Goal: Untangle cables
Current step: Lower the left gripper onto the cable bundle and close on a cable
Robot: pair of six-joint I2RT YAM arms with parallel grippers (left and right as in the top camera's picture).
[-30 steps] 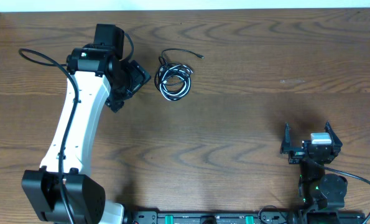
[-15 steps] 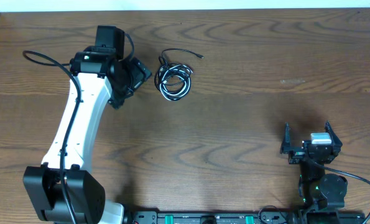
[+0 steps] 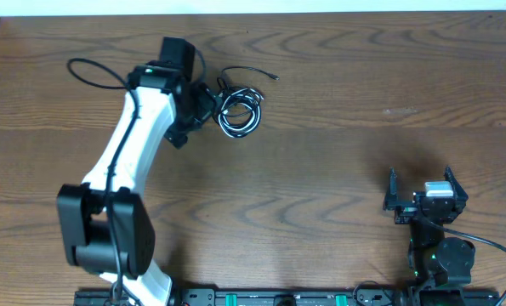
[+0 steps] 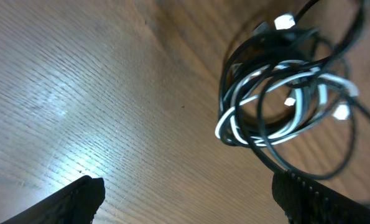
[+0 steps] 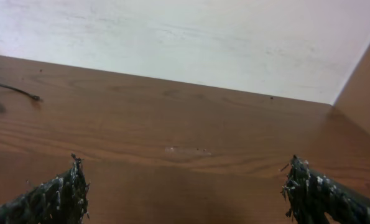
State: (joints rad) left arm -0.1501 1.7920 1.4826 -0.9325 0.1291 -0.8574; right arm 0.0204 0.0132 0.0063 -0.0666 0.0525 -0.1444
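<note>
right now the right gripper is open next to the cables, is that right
No: it is the left gripper that is open next to the cables, as the overhead view shows. The right gripper is open too, but far from them.

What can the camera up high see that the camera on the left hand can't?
Only the overhead view shows the right hand, open and far from the cables. Only the left wrist view gets close enough to show a small white plug end in the pile. Both show the black and white cables tangled together on the wooden table, with the open left hand near them.
</note>
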